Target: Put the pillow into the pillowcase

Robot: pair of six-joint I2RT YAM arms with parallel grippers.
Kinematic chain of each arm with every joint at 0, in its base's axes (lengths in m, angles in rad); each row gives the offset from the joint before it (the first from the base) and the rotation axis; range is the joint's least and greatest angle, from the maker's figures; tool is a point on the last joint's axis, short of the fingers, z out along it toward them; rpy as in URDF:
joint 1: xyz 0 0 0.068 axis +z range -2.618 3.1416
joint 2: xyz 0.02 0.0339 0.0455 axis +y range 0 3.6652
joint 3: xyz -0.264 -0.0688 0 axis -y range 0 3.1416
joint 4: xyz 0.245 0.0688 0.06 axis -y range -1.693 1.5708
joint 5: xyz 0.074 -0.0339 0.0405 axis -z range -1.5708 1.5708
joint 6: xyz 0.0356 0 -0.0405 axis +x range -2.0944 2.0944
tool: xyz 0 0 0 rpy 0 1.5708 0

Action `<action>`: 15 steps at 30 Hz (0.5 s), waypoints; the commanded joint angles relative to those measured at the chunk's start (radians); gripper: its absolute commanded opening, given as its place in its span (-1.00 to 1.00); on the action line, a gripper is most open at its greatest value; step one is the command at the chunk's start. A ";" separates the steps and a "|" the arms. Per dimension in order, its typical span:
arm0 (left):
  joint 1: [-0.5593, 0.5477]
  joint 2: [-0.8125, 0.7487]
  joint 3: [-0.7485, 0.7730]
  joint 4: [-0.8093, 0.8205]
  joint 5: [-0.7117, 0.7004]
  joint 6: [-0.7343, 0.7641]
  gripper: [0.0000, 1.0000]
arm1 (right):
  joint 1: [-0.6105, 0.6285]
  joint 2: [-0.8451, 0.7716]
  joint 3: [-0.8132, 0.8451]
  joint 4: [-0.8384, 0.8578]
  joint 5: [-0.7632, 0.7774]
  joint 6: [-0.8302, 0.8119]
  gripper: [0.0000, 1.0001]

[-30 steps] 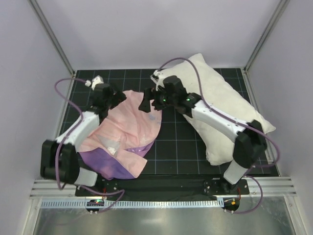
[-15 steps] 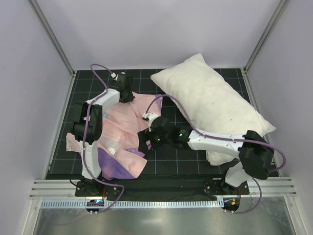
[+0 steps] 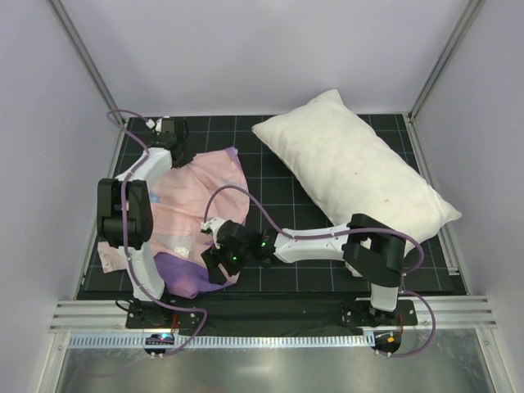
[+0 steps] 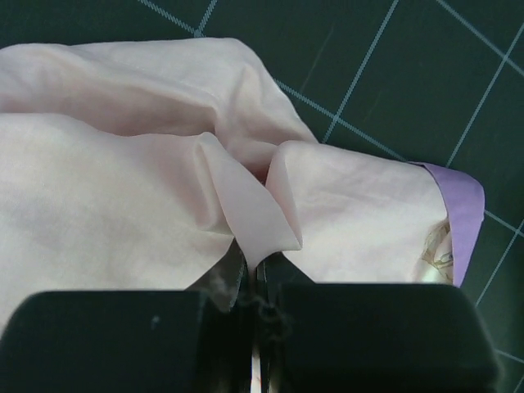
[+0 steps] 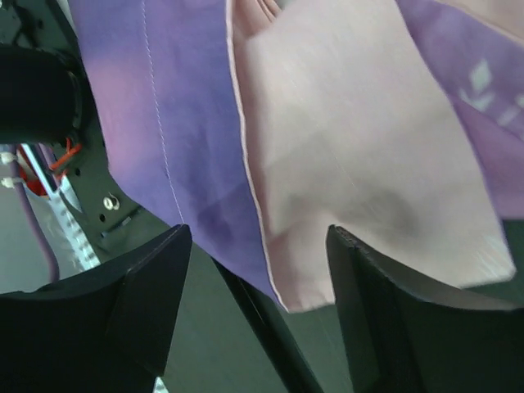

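Note:
The pillow (image 3: 360, 176), plump and white, lies slantwise on the right of the mat, apart from both arms. The pillowcase (image 3: 196, 205) is spread crumpled on the left, pale pink with purple at its near end. My left gripper (image 3: 175, 152) is at its far left edge; in the left wrist view it (image 4: 255, 274) is shut on a raised fold of the pink pillowcase (image 4: 106, 205). My right gripper (image 3: 214, 260) hovers over the near purple corner. In the right wrist view it (image 5: 258, 246) stands open, with a corner of the pillowcase (image 5: 344, 147) between its fingers (image 5: 147, 295).
A black gridded mat (image 3: 295, 205) covers the table. Pale walls and slanted frame posts (image 3: 86, 61) close in the left, right and back. A metal rail (image 3: 270, 315) with the arm bases runs along the near edge.
My left gripper has shut on the pillowcase's far edge and shifted left. My right arm swung from the mat's middle down to the pillowcase's near corner. The pillow stayed put.

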 commanded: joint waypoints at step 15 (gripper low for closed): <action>0.086 -0.240 -0.213 0.151 -0.105 -0.236 -1.00 | -0.086 -0.079 0.017 -0.315 0.383 0.033 -0.92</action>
